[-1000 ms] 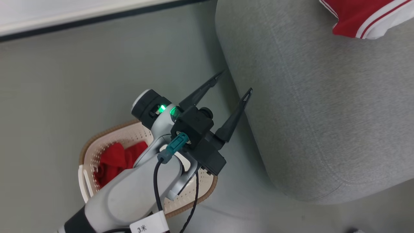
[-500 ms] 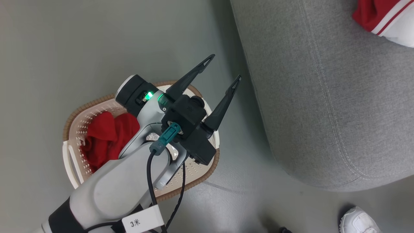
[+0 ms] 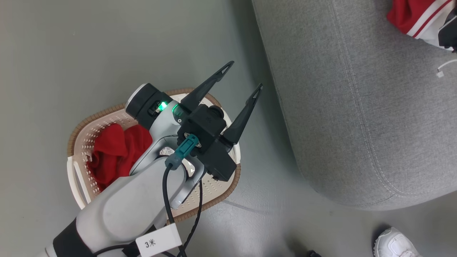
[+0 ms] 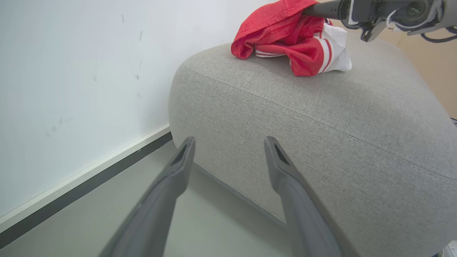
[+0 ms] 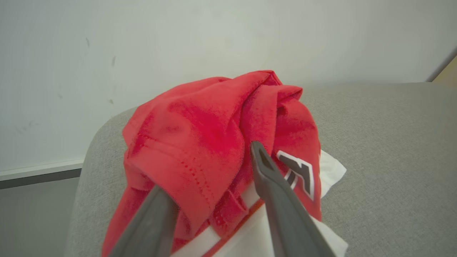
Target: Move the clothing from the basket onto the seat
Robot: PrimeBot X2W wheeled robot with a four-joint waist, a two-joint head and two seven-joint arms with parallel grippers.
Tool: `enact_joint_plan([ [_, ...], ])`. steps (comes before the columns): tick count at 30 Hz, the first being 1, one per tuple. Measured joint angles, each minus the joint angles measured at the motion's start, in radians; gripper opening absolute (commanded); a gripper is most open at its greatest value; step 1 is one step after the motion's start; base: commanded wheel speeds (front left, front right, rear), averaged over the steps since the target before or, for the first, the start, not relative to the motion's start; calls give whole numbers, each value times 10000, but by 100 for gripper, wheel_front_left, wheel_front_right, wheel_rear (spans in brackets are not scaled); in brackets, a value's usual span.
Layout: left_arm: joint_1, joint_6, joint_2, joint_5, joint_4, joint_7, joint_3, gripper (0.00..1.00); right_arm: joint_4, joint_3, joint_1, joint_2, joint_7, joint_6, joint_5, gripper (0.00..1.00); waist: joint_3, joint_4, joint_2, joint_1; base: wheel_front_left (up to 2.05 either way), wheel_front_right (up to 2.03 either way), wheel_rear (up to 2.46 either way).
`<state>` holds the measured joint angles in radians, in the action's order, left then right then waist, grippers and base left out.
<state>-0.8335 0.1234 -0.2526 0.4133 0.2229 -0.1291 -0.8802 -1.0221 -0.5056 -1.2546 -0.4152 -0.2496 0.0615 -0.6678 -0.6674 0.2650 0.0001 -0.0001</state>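
Hovering above the basket (image 3: 81, 141), the left hand (image 3: 245, 75) is held wide and empty; one red garment (image 3: 114, 153) is seen inside, the other garment (image 5: 200, 125) is straddled on the seat (image 3: 350, 117) by the wide-spread right hand (image 5: 207, 166).

A smooth grey-green floor (image 3: 71, 43) is seen, evenly lit and faintly glossy. A white wall (image 4: 71, 71), flecked with small scuffs, is finished at its foot by a white skirting board (image 4: 89, 173) edged below with a dark strip (image 4: 89, 185).
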Motion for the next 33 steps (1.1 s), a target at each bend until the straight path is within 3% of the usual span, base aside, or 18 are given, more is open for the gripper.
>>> enact_joint_plan([
  [6, 211, 4, 94, 109, 268, -234, 232, 100, 10, 213, 607, 140, -44, 65, -63, 100, 283, -29, 0, 0, 0, 0, 0],
  [24, 1308, 8, 575, 880, 1388, -1043, 1421, 100, 1730, -117, 2774, 502, -44, 174, 982, 100, 2348, -367, -2, -1, 0, 0, 0],
  [33, 2828, 10, 374, 1327, 2010, -1202, 2604, 100, 2420, -27, 3920, 995, -44, -155, 1112, 100, 3592, -907, -3, -2, 0, 0, 0],
])
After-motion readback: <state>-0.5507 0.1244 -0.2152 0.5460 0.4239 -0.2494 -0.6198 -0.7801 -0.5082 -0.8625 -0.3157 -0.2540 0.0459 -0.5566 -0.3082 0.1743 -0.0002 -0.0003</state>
